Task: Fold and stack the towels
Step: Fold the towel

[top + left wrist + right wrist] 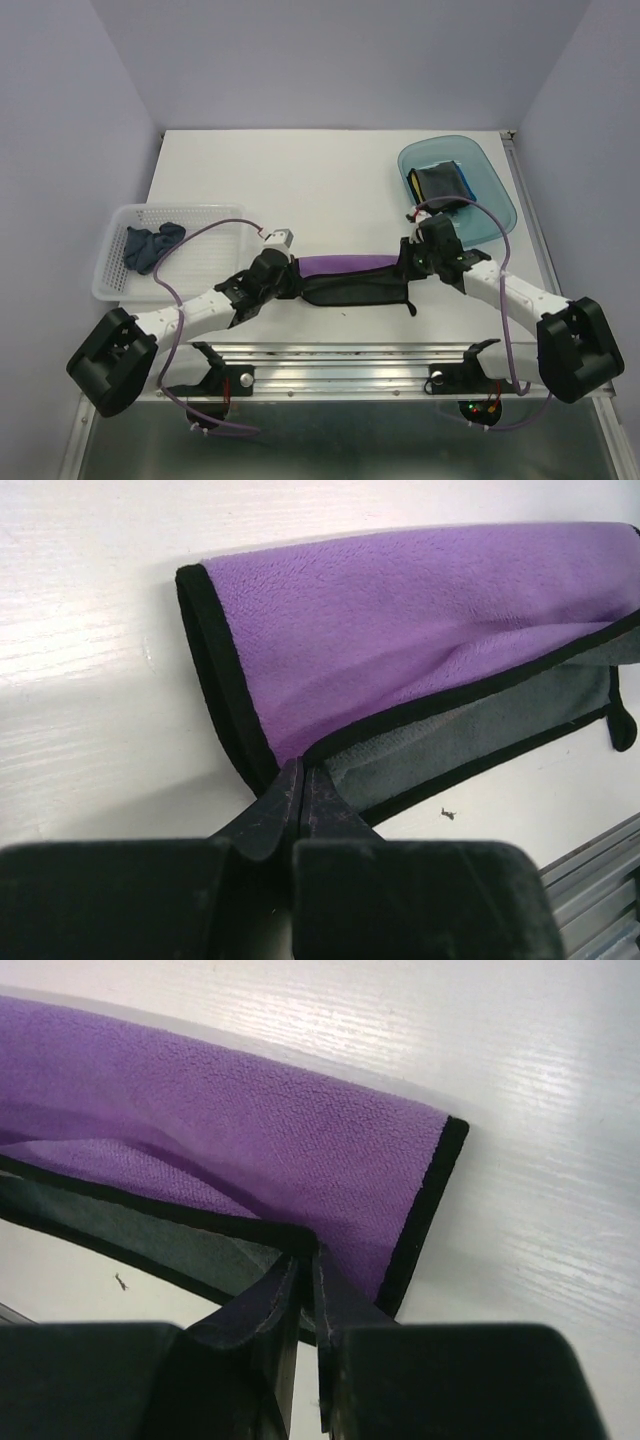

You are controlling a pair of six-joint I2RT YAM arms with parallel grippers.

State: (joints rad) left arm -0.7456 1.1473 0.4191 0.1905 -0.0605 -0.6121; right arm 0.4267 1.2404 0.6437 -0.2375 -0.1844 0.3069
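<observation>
Framing purple towel (400, 630), wrist views miss basket (112, 270), tray (500, 200).

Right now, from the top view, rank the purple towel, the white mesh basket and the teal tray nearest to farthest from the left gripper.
1. the purple towel, pinched at its left end by the left gripper.
2. the white mesh basket, on the left.
3. the teal tray, back right.

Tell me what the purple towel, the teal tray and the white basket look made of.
The purple towel: soft microfibre-like cloth, fuzzy matte nap, black stitched edging, grey underside. The teal tray: probably plastic, translucent with a glossy rim. The white basket: likely moulded plastic, matte, a grid of small holes.
</observation>
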